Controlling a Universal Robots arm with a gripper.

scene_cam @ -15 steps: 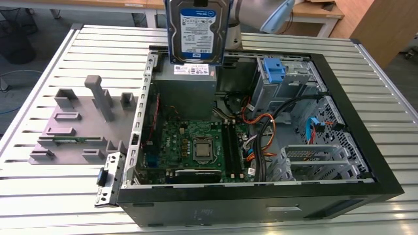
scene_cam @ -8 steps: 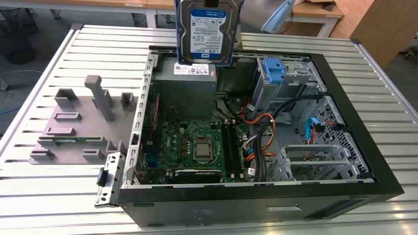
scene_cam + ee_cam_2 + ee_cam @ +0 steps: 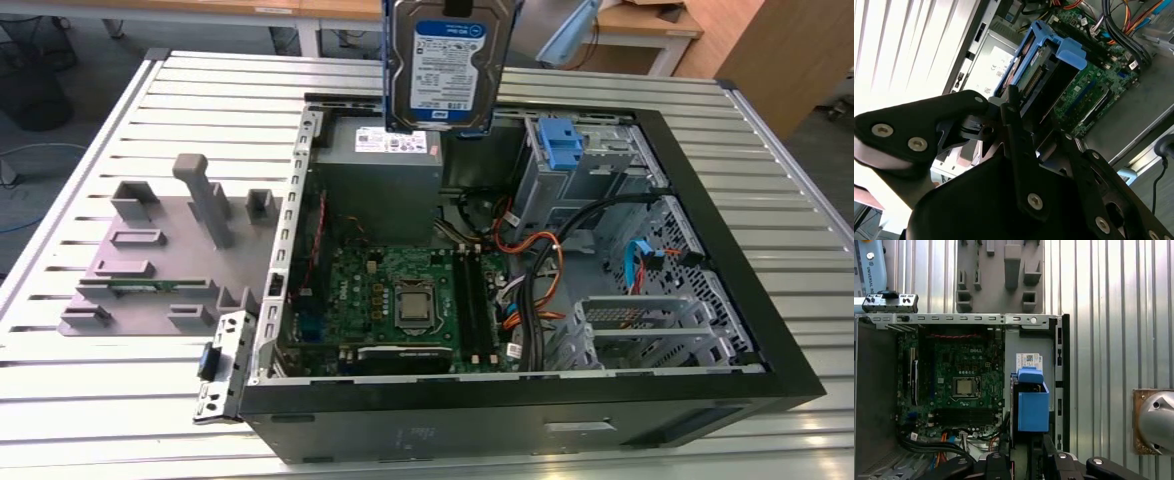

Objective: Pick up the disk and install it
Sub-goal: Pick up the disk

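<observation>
Open computer case [image 3: 534,400] on a slatted metal table [image 3: 80,385], motherboard [image 3: 387,290] and cables [image 3: 534,285] inside; a grey moulded tray [image 3: 147,262] lies beside it

I count one disk [image 3: 458,65], one open computer case [image 3: 534,395], one motherboard [image 3: 350,290] with one processor socket [image 3: 416,303], one grey power-supply box [image 3: 380,175], one bare blue plastic clip [image 3: 561,145], one metal drive cage [image 3: 641,320], one grey fixture plate [image 3: 154,260] and one slatted metal table [image 3: 107,400]. Orange cables [image 3: 499,238] are several; their exact number I cannot tell.
</observation>
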